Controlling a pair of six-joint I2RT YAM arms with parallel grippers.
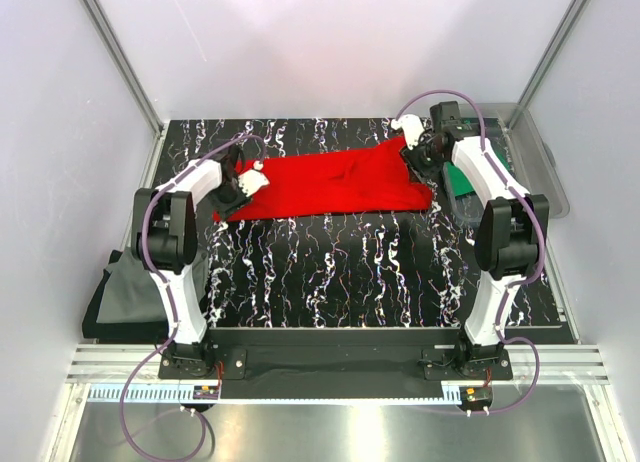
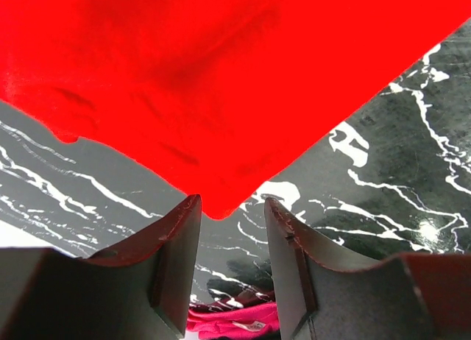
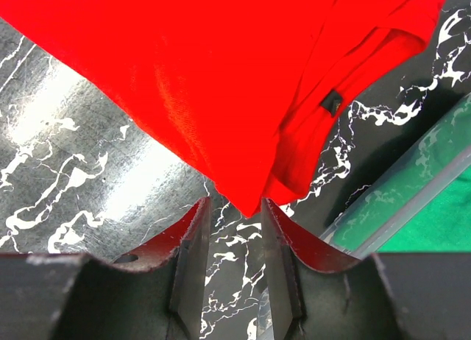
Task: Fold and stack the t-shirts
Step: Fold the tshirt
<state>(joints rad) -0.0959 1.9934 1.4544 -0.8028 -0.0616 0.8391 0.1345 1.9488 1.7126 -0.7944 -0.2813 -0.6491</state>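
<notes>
Top external: red t-shirt (image 1: 330, 185) stretched flat, left hand (image 2: 232, 206) and right hand (image 3: 234, 204) narrowly parted at its ends.

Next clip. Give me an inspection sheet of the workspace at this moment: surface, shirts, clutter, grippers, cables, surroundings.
Surface: black, white-veined table top, with glare patches in the wrist views.
Job's things: red t-shirt laid lengthwise across the far half; green t-shirt inside the bin; dark grey t-shirt lying by the table's left edge.
Clutter: clear plastic bin at the far right.
Grippers: left gripper open at one corner of the red t-shirt; right gripper open at the opposite end.
Cables: purple cables looped along both arms.
Surroundings: white walls; metal frame rails.
</notes>
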